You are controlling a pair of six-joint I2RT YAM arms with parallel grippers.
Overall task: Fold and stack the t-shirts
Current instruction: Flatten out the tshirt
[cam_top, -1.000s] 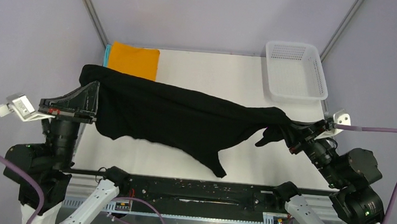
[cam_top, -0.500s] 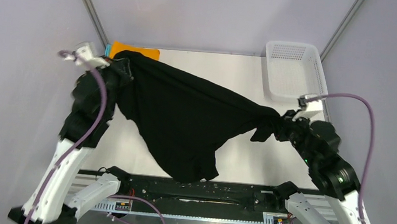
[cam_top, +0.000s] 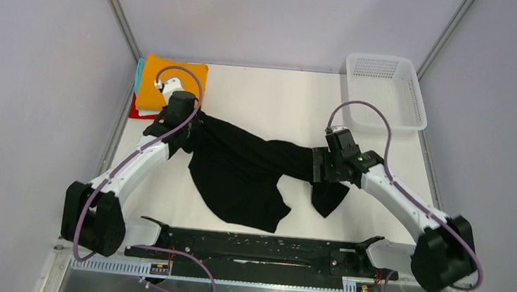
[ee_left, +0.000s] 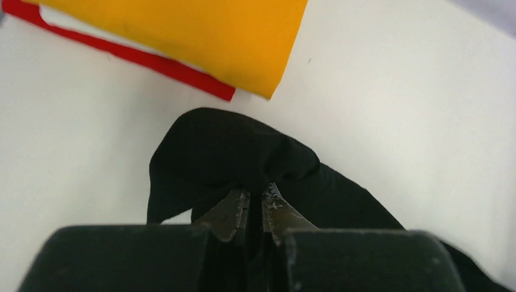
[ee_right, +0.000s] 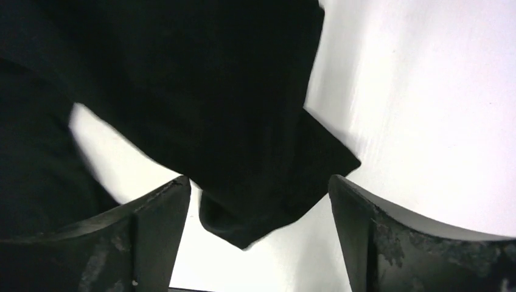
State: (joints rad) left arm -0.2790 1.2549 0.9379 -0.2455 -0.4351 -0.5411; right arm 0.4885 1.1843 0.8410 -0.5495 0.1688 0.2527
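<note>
The black t-shirt (cam_top: 239,169) is being pinched between left gripper (ee_left: 255,202) jaws; right gripper (ee_right: 258,182) jaws are being held wide, cloth ungripped between them

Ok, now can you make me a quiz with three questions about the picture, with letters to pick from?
1. Where is the white basket?
A) far right corner of the table
B) near left corner
C) on the floor

2. What colour is the top t-shirt of the folded pile?
A) teal
B) orange
C) black

3. Which claw pinches the black t-shirt?
A) left only
B) right only
C) both

Answers:
1 A, it sits at the far right corner.
2 B, orange lies on top.
3 A, the left claw is shut on the cloth, while the right claw stands wide open.
</note>
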